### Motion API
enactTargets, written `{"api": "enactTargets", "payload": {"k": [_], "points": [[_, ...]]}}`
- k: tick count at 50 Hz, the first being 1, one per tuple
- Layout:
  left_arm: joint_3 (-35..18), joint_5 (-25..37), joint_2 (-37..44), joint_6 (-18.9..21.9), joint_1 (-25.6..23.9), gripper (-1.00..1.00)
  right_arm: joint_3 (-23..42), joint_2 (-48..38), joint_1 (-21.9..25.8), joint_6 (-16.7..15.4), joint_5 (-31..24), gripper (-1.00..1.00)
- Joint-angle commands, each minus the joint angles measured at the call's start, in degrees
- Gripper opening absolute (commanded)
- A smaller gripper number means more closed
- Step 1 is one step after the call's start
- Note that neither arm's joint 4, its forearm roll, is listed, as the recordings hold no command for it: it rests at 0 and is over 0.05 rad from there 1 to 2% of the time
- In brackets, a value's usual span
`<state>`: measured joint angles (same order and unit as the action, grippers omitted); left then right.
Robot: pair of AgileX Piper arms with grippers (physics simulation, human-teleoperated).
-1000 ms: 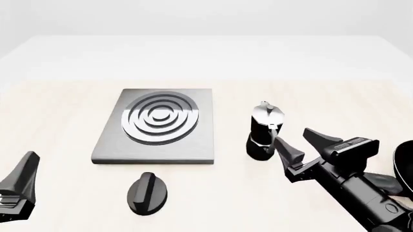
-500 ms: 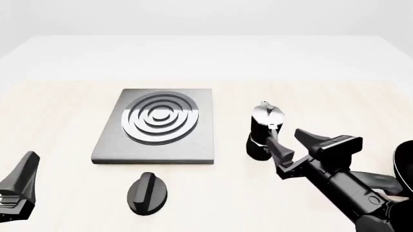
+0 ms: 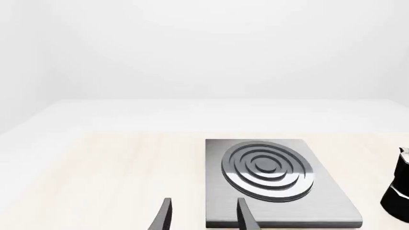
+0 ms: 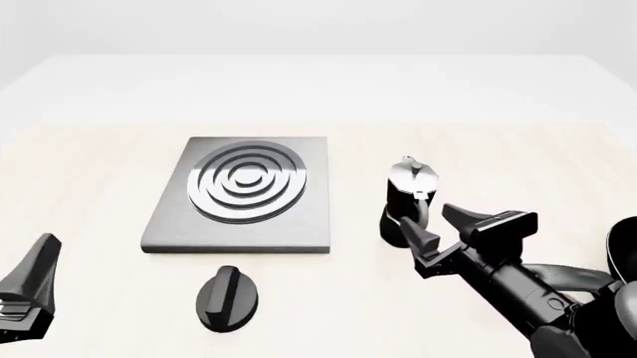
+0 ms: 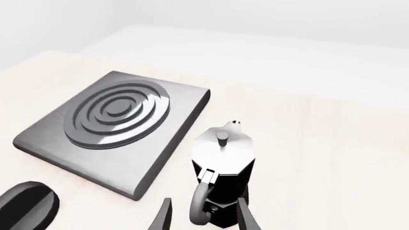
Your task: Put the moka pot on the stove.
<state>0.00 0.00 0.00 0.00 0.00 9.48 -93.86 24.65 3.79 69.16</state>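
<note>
The moka pot [image 4: 406, 195] stands upright on the table, right of the stove [image 4: 244, 195], its curved handle facing me. My right gripper [image 4: 428, 218] is open just in front of the pot, its fingertips level with the handle. In the right wrist view the pot [image 5: 223, 167] fills the near middle and its handle sits between the spread fingers [image 5: 246, 218] of that gripper [image 5: 203, 221]. The stove [image 5: 115, 127] lies beyond it. My left gripper [image 4: 35, 280] rests low at the near left, open and empty [image 3: 204, 221], facing the stove [image 3: 275, 184].
A black oval knob [image 4: 227, 298] lies on the table in front of the stove. The rim of a black pan [image 4: 625, 253] shows at the right edge, beside my right arm. The pot's edge [image 3: 399, 191] just enters the left wrist view.
My right gripper has moved left and forward, closing in on the pot's handle. The pot, the stove and the left arm have not moved.
</note>
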Motion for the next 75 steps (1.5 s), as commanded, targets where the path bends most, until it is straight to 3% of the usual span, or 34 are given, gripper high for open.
{"api": "enactTargets", "payload": {"k": [1,22,23,39,56,71,73,75], "points": [[0.0,0.0,0.0,0.0,0.0,1.00,1.3,-2.7,0.0,0.1,0.5,1.00],[0.0,0.0,0.0,0.0,0.0,1.00,2.6,-5.4,0.5,0.6,0.6,1.00],[0.0,0.0,0.0,0.0,0.0,1.00,2.5,-5.3,0.1,0.4,0.6,-1.00],[0.0,0.0,0.0,0.0,0.0,1.00,-0.6,1.2,0.0,0.1,0.5,-1.00],[0.0,0.0,0.0,0.0,0.0,1.00,-1.7,12.8,0.0,-2.8,-5.4,-1.00],[0.0,0.0,0.0,0.0,0.0,1.00,0.4,17.8,0.2,-2.2,-10.7,-1.00],[0.0,0.0,0.0,0.0,0.0,1.00,0.2,20.9,1.2,-5.4,-11.5,-1.00],[0.0,0.0,0.0,0.0,0.0,1.00,1.0,22.1,1.2,-4.8,-13.5,-1.00]]}}
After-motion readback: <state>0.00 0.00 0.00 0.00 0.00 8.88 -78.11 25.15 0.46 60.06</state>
